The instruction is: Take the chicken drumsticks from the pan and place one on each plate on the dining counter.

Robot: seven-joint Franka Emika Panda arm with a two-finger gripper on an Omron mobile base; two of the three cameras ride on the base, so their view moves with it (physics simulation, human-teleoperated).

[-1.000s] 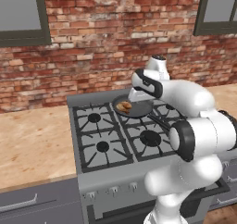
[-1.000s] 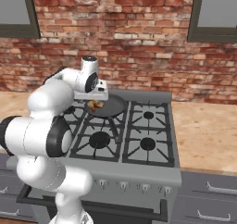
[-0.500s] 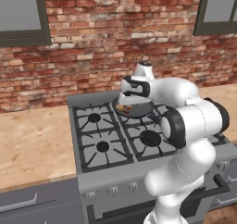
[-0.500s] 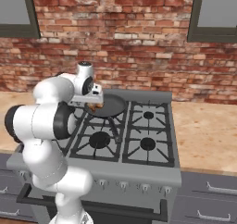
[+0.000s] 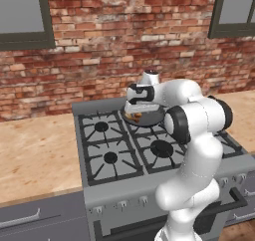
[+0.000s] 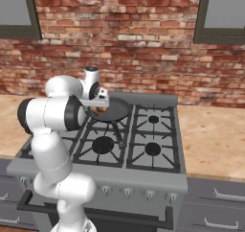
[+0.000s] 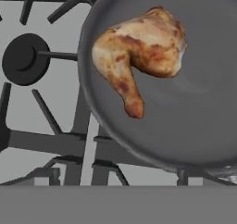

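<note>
Brick-backed stove [image 5: 149, 150]: claw [image 5: 141, 107] spread wide above pan [image 6: 112, 110], approach step; next, descend and pinch the drumstick [image 7: 139, 56].

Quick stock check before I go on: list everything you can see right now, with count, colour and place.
chicken drumstick: one seen, golden-brown, lying in the pan
pan: one, dark grey, on the stove's back burner, handle toward the front
stove: one, grey with black grates, between the counters
wall counter: light wood-grain, on both sides of the stove
brick wall: red-brown, behind the stove
windows: two, dark-framed, on the wall
cabinet drawers: grey, under the counters
arm: one, white, bent over the stove
claw: one, open, above the pan
</note>
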